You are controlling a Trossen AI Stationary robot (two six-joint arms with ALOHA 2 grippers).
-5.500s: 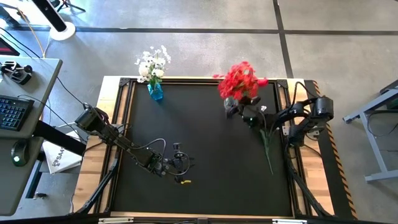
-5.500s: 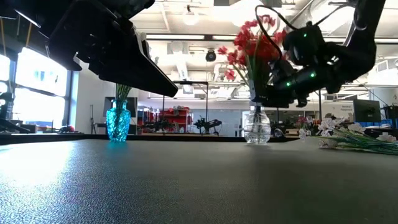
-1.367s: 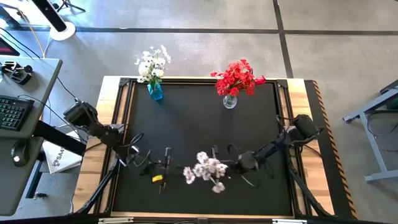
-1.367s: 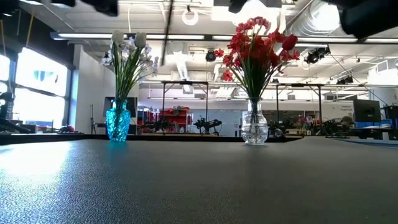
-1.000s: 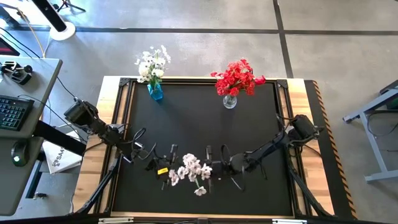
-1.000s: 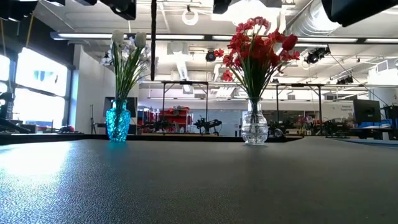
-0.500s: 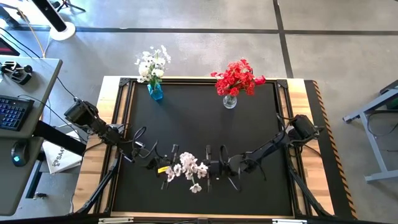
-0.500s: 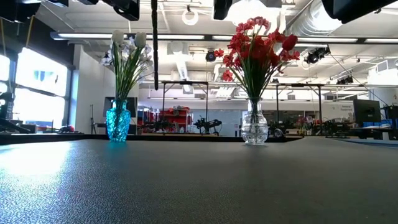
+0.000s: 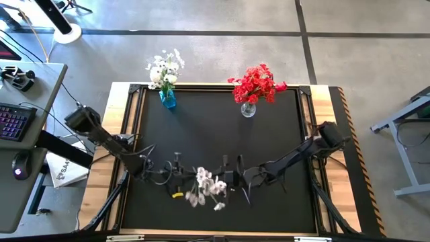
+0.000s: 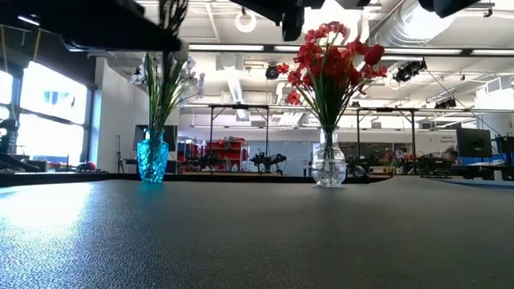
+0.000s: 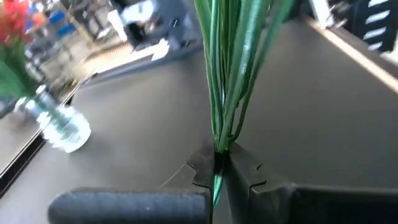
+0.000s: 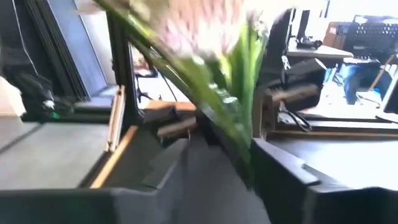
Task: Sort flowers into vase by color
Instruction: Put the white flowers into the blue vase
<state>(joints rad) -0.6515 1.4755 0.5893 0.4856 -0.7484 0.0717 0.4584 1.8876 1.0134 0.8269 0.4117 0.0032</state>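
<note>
A bunch of white-blossomed flowers (image 9: 207, 189) stands upright in the air over the table's near middle, between my two grippers. My left gripper (image 11: 217, 167) is shut on its green stems (image 11: 227, 74), on the bunch's left in the high view (image 9: 180, 180). My right gripper (image 12: 229, 155) is open on the bunch's right (image 9: 227, 178), one finger on each side of the blurred stems (image 12: 227, 127). A blue vase (image 9: 168, 99) of white flowers and a clear vase (image 9: 248, 109) of red flowers stand at the far edge. My left gripper pinches the stems of the white bunch near their lower end (image 11: 219, 146) between its two fingers. The stems rise upright out of the fingers, and a short green tip (image 11: 216, 186) shows below the pinch. The bunch is lifted clear of the table.
The black table top (image 9: 222, 134) lies bare between the grippers and the two vases. A raised frame (image 9: 132, 134) runs around it. Left of the table stands a desk with a keyboard (image 9: 17, 121). In the low view both arms cross the top (image 10: 120, 20).
My right gripper carried the white bunch a little toward the table's left, up to my left gripper, then stayed. In the last half second my left arm shifted and dropped lower. The blossoms tipped slightly toward the near edge.
</note>
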